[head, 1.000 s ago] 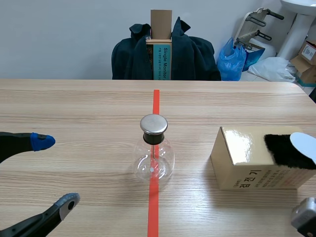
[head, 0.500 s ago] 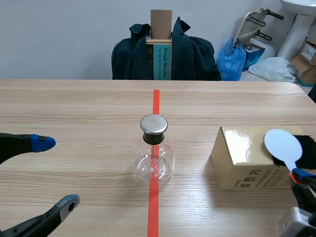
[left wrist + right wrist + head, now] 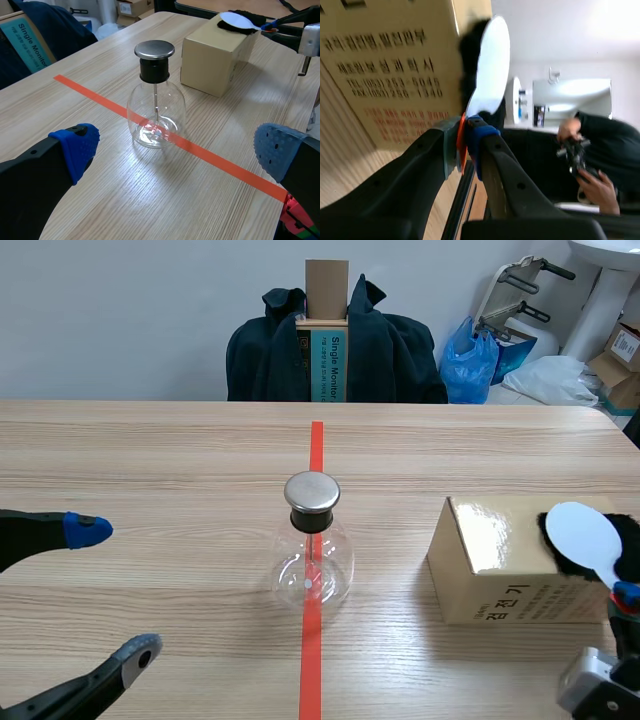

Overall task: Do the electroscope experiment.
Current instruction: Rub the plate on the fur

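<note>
Gripping the white paddle by its handle at the lower right edge, the right gripper is clamped on it. The left gripper, lower left, gapes empty. Over the last second the paddle swept left across the black fur on the box, then partway back, which is likely charging it. Its long axis slants from lower right to upper left, disc leading. The electroscope stands at centre.

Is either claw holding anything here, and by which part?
The right claw pinches the white round paddle by its orange handle; the left claw is open and empty.
</note>
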Robot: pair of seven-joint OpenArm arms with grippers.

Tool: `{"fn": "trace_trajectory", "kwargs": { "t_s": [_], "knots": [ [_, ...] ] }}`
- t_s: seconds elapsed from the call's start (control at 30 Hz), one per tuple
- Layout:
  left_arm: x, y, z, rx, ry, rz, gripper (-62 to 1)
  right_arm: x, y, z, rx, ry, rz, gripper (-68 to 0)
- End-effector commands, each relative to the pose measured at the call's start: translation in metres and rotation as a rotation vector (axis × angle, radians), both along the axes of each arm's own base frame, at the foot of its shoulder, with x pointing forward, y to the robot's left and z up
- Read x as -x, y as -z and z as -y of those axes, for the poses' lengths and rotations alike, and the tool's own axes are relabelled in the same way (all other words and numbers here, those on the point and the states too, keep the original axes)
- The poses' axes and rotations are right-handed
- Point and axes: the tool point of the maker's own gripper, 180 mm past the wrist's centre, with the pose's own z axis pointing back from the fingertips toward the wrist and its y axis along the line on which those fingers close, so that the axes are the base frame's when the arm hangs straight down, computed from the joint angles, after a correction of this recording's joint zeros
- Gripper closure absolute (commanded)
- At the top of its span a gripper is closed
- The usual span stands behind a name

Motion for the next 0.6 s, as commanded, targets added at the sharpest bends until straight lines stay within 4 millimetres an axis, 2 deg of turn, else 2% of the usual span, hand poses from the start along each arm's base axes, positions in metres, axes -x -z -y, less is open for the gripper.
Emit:
{"fn": "trace_trajectory", "kwargs": {
  "t_s": [0.0,0.1,0.13,0.23,0.27,0.4,0.43,0.57],
  "knots": [
    [-0.005,-0.008,0.0,0.022,-0.01,0.027,-62.3,0.005,0.0,0.007,-0.013,-0.003,-0.014,-0.8],
    [-0.005,-0.008,0.0,0.023,-0.011,0.027,-62.3,0.006,0.0,-0.018,-0.051,-0.081,-0.003,-0.8],
    [-0.005,-0.008,0.0,0.023,-0.011,0.027,-62.3,0.004,-0.003,-0.014,-0.037,-0.044,0.021,-0.8],
    [-0.005,-0.008,0.0,0.023,-0.011,0.027,-62.3,0.002,-0.018,0.017,0.039,0.112,0.102,-0.8],
    [-0.005,-0.008,0.0,0.023,-0.011,0.027,-62.3,0.004,-0.019,0.017,0.043,0.103,0.102,-0.9],
    [-0.005,-0.008,0.0,0.025,-0.011,0.028,-62.3,0.003,-0.028,-0.023,-0.015,-0.082,0.147,-0.8],
    [-0.005,-0.008,0.0,0.025,-0.011,0.028,-62.3,0.003,-0.029,-0.024,-0.017,-0.074,0.149,-0.8],
    [-0.005,-0.008,0.0,0.025,-0.011,0.028,-62.3,0.001,-0.033,0.012,0.022,0.12,0.151,-0.8]
  ]
}}
